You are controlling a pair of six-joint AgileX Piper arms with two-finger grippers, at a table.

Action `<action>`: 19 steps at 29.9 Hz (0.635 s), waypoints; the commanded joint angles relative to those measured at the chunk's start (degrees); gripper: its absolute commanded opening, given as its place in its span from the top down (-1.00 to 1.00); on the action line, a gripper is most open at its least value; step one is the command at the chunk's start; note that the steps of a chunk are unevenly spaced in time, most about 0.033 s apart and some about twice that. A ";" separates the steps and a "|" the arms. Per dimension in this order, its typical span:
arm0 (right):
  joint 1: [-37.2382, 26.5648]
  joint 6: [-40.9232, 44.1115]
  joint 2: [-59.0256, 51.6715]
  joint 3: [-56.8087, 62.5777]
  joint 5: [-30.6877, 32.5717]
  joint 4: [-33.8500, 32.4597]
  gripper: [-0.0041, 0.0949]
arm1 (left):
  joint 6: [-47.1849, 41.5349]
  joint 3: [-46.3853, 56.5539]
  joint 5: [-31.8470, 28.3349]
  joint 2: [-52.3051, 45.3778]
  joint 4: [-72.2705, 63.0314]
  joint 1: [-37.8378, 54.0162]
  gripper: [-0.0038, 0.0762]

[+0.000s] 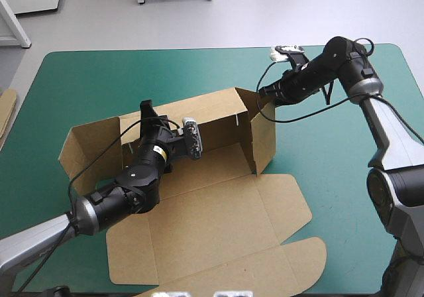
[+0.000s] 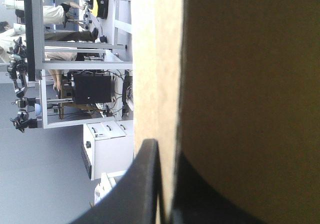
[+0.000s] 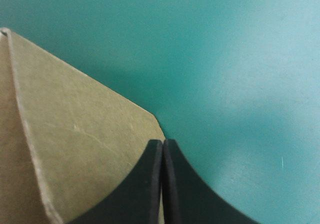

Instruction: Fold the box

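Note:
The brown box [image 1: 218,178] lies mid-table with its back wall [image 1: 212,111] and right end wall [image 1: 264,138] raised. Its left flap [image 1: 89,148] leans outward and the lid [image 1: 232,244] lies flat toward the front. My left gripper [image 1: 147,108] is shut on the top edge of the back wall near its left end. In the left wrist view the board [image 2: 165,84] runs between the black fingers [image 2: 145,184]. My right gripper [image 1: 263,93] pinches the upper far corner of the right end flap [image 3: 85,149], fingers all but shut [image 3: 162,151].
An edge of more brown board [image 1: 5,115] shows at the table's left edge. Bare teal-green cover [image 1: 344,178] lies to the right of the box and along the far edge [image 1: 132,65].

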 commanded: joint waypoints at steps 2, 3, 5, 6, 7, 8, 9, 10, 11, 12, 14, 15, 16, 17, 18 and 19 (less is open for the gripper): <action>-0.05 -2.82 -8.27 6.55 -8.31 2.49 0.95 | -1.75 -0.88 0.07 -1.08 -1.95 -0.09 0.93; -0.05 -3.52 -9.42 8.24 -10.03 2.49 0.95 | -2.10 -0.88 0.07 -1.08 -1.95 -0.09 0.93; -0.05 -6.02 -11.98 12.36 -13.14 3.26 0.95 | -2.13 -0.88 -0.22 -1.08 -1.95 -0.09 0.93; -0.05 -6.77 -13.04 14.37 -14.31 4.17 0.95 | -2.13 -0.88 -0.35 -1.08 -1.95 -0.09 0.93; -0.05 -8.08 -14.02 16.33 -15.87 5.21 0.95 | -2.13 -0.88 -0.59 -1.08 -1.95 -0.09 0.93; -0.05 -9.25 -14.83 18.21 -17.22 6.16 0.95 | -2.13 -0.88 -0.58 -1.08 -1.95 -0.09 0.93; -0.05 -10.31 -15.38 19.66 -18.23 7.13 0.95 | -2.20 -0.88 -0.58 -1.08 -1.95 -0.09 0.93; -0.05 -12.02 -15.94 21.50 -19.46 8.74 0.95 | -2.35 -0.88 -0.58 -1.08 -1.95 -0.09 0.93; -0.05 -13.91 -16.49 23.21 -20.51 10.59 0.95 | -2.35 -0.88 -0.58 -1.08 -1.95 -0.09 0.93; -0.05 -15.70 -16.86 24.52 -21.48 12.01 0.95 | -2.35 -0.88 -0.58 -1.08 -1.95 -0.09 0.93; -0.05 -19.36 -17.60 27.63 -23.17 15.32 0.95 | -2.35 -0.88 -0.58 -1.08 -1.95 -0.09 0.93; -0.05 -20.82 -18.05 29.00 -23.61 16.62 0.95 | -2.35 -0.88 -0.58 -1.08 -1.95 -0.09 0.93; -0.05 -22.85 -18.25 30.30 -24.07 17.88 0.95 | -2.35 -0.88 -0.58 -1.08 -1.95 -0.09 0.93; -0.05 -24.88 -18.59 31.63 -24.67 19.29 0.95 | -2.35 -0.88 -0.58 -1.08 -1.95 -0.09 0.93; -0.05 -26.65 -18.69 32.69 -25.26 20.43 0.95 | -2.35 -0.88 -0.58 -1.08 -1.95 -0.09 0.93; -0.05 -28.72 -19.21 33.98 -26.03 21.81 0.95 | -2.35 -0.88 -0.58 -1.08 -1.95 -0.09 0.92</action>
